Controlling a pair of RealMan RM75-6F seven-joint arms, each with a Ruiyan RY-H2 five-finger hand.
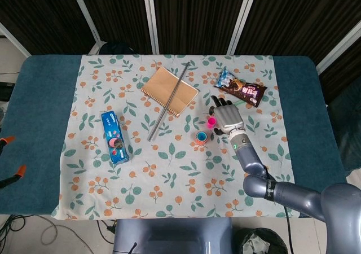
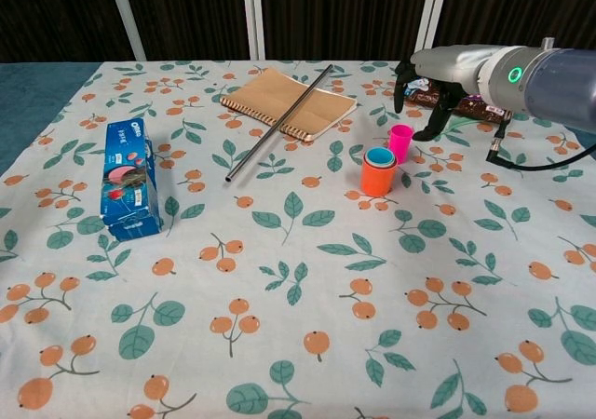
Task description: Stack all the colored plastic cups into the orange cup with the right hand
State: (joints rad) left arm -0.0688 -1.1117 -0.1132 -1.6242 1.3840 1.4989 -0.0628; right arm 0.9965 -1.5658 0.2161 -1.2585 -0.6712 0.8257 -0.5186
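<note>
Hovering just behind and to the right of the pink cup (image 2: pixel 400 142), the right hand (image 2: pixel 430 87) is shown with its dark fingers (image 2: pixel 440 119) spread and angled downward, released and grasping nothing; whether a fingertip touches the cup's rim cannot be told from either view. The left hand is seen only in the head view, at the far left edge. The pink cup stands upright on the cloth, just beside the orange cup (image 2: pixel 377 177), in which a blue cup (image 2: pixel 379 155) is already nested, its rim showing above the orange wall. The task is therefore judged partly done: one cup has been stacked, and the pink cup, the only loose cup seen, is left to be lifted and dropped into the blue one. The cups are small, smooth, tapered plastic shells with round open mouths, and are likely to be light and easily tipped. The hand is clad in grey metal at the back, with black jointed fingers. Beyond the cups, a glossy crinkled snack wrapper (image 1: pixel 241 88) lies behind the hand, a brown spiral notebook (image 1: pixel 168 90) is crossed by a slender metal rod (image 1: pixel 168 101), and a blue cardboard biscuit box (image 1: pixel 114 136) lies well apart to the left. All rest on a tablecloth (image 2: pixel 279 326) printed with leaves and orange berries.
</note>
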